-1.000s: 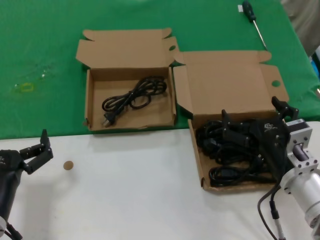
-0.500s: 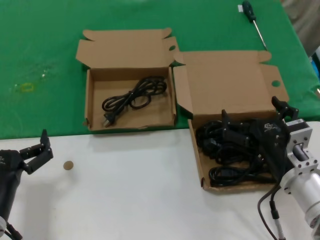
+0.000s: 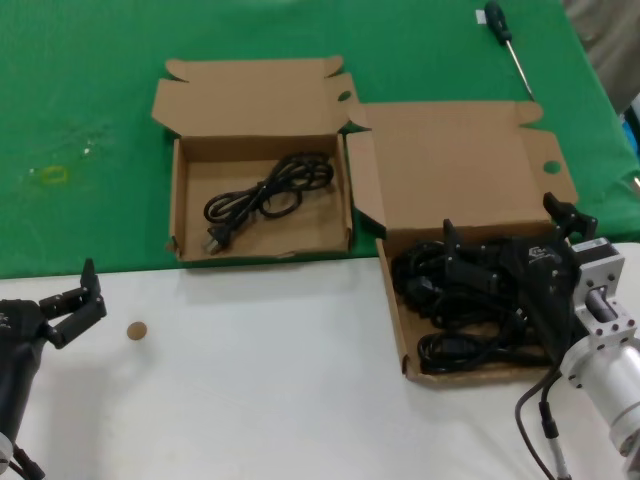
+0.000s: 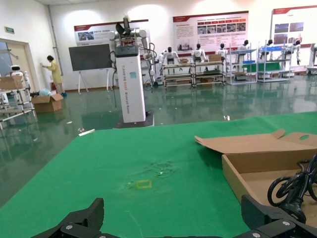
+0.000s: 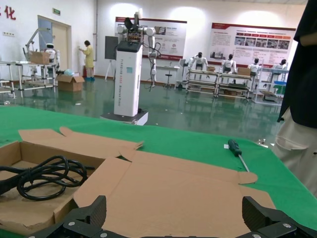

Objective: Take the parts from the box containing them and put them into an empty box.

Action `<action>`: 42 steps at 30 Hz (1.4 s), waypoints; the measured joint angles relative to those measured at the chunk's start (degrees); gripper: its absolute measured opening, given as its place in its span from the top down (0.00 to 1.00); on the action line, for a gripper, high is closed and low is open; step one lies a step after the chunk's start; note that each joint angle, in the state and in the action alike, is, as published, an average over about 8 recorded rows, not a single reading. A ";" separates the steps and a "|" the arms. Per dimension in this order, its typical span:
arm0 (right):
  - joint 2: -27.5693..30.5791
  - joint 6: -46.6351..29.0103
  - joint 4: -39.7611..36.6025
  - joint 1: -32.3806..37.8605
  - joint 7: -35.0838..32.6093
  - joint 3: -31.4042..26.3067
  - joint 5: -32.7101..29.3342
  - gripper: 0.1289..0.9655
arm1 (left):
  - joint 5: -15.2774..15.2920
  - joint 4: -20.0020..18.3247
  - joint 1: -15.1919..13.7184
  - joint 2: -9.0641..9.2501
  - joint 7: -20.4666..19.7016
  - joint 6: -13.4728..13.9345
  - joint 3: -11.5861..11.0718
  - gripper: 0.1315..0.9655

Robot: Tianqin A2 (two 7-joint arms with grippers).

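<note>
Head view, left to right. The left gripper (image 3: 80,300) rests low at the near left over the white table (image 3: 260,380), its fingers spread and grasping nothing; a small round brown disc (image 3: 136,330) lies on the table just beside it. Behind, on the green cloth (image 3: 90,120), the narrower cardboard box (image 3: 178,200) sits with its lid folded back and holds one looped black power cord (image 3: 268,192) (plug end toward the near left corner of that box). Just to the right, with the side flaps touching or overlapping, the wider cardboard box (image 3: 395,320) straddles the edge of the cloth and table; its open tray is filled with a tangled heap of black power cords (image 3: 440,290). The right gripper (image 3: 500,240) is lowered over this heap, fingers parted wide; whether they touch a cord cannot be told. A screwdriver (image 3: 505,35) lies on the cloth at the far right, its tip right by the wider box's lid
</note>
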 joint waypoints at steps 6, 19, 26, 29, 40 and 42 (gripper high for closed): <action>0.00 0.00 0.00 0.00 0.00 0.00 0.00 0.00 | 0.00 0.00 0.00 0.00 0.00 0.00 0.00 0.00; 0.00 0.00 0.00 0.00 0.00 0.00 0.00 0.00 | 0.00 0.00 0.00 0.00 0.00 0.00 0.00 0.00; 0.00 0.00 0.00 0.00 0.00 0.00 0.00 0.00 | 0.00 0.00 0.00 0.00 0.00 0.00 0.00 0.00; 0.00 0.00 0.00 0.00 0.00 0.00 0.00 0.00 | 0.00 0.00 0.00 0.00 0.00 0.00 0.00 0.00; 0.00 0.00 0.00 0.00 0.00 0.00 0.00 0.00 | 0.00 0.00 0.00 0.00 0.00 0.00 0.00 0.00; 0.00 0.00 0.00 0.00 0.00 0.00 0.00 0.00 | 0.00 0.00 0.00 0.00 0.00 0.00 0.00 0.00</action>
